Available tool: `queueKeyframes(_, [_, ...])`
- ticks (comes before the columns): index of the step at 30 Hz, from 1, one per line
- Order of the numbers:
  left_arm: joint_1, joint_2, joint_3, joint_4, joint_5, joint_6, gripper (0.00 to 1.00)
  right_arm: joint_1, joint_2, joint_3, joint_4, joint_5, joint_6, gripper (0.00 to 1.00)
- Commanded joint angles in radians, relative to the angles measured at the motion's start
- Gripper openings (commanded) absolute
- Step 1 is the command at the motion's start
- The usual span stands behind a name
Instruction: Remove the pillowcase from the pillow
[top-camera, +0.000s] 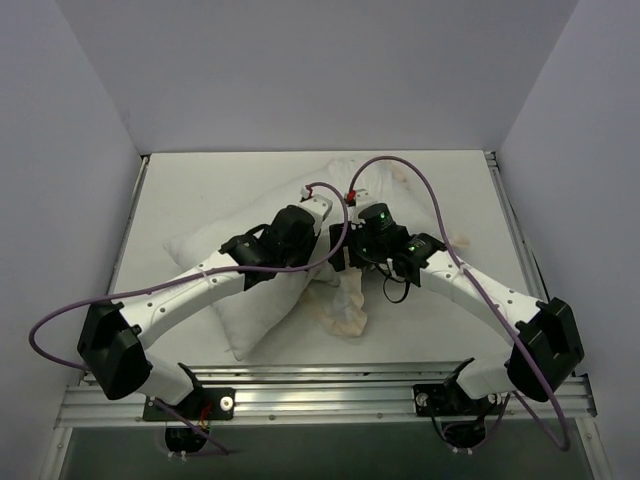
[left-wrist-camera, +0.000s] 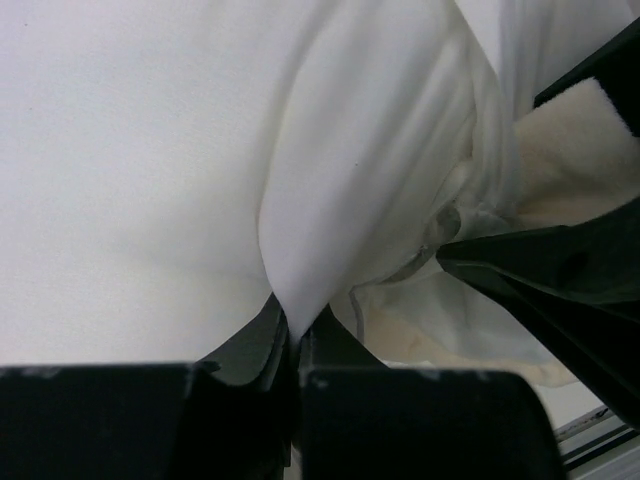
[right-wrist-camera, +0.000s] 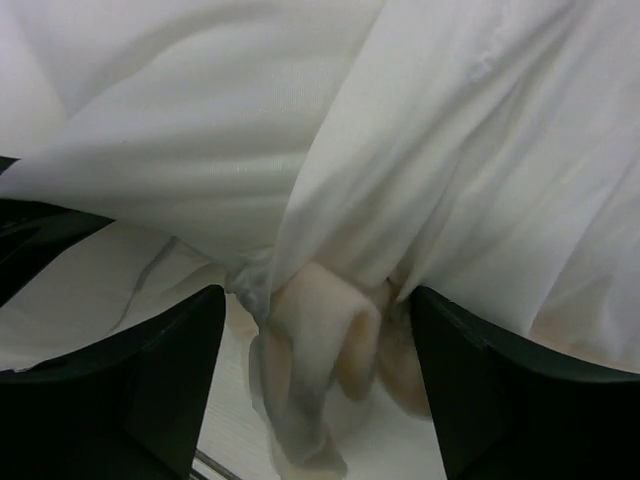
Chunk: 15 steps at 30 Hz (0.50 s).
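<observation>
The pillow (top-camera: 235, 300) is seen lying on the white table (top-camera: 200, 185), on the left side, with one corner near the front edge. The pillowcase (top-camera: 347, 305) is bunched up just beside it, in the middle of the table, with its cream ruffled edge hanging down in a soft lump. Both arms are bent in toward the middle, and the two claws are held close together there.

The left claw (left-wrist-camera: 293, 335) is pressed tight together on a thin fold of smooth white cloth, which looks like part of the pillow. The right claw (right-wrist-camera: 320, 300) is held wide apart. The cream lump of the pillowcase is found between its two fingers (right-wrist-camera: 170, 385), and neither finger can be seen pressing on it
</observation>
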<state>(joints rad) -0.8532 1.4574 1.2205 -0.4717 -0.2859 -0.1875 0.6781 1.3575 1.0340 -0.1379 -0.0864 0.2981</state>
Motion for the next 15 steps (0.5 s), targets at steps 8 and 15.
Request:
queueKeyframes(8, [0.107,-0.118,0.083,-0.013,0.082,-0.076,0.02,-0.027,0.124,0.047,0.029,0.128,-0.016,0.00])
queueKeyframes(15, [0.273,-0.284,0.117,-0.226,0.108,-0.066,0.02,-0.334,0.137,0.101,-0.017,0.195,0.039,0.00])
